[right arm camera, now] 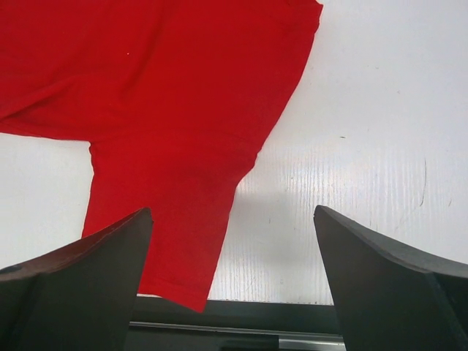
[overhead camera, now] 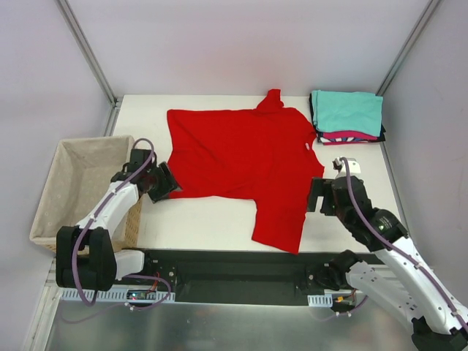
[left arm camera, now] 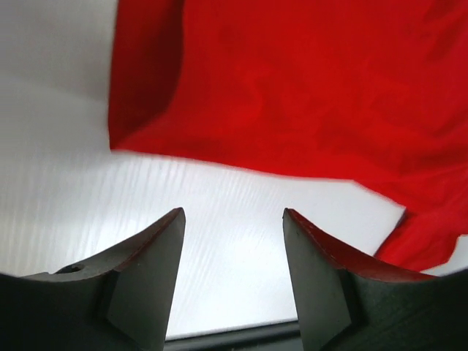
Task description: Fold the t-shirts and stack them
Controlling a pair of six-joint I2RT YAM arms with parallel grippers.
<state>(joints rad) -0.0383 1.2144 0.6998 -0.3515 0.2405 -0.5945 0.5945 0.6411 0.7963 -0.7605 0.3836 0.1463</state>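
A bright red t-shirt (overhead camera: 241,157) lies spread out and rumpled in the middle of the white table (overhead camera: 212,219), one part (overhead camera: 281,227) reaching toward the near edge. Folded t-shirts are stacked (overhead camera: 347,117) at the back right, teal on top, magenta-pink and black beneath. My left gripper (overhead camera: 162,183) sits at the red shirt's lower-left corner. In the left wrist view it (left arm camera: 232,212) is open over bare table, the red cloth (left arm camera: 307,80) just ahead. My right gripper (overhead camera: 318,194) stands wide open beside the shirt's right edge, red cloth (right arm camera: 168,88) by its left finger.
A wicker basket (overhead camera: 55,212) with beige lining stands off the table's left side, close behind my left arm. The table's dark front rail (right arm camera: 241,318) runs just below the shirt's near end. Grey walls and metal posts close in the back corners.
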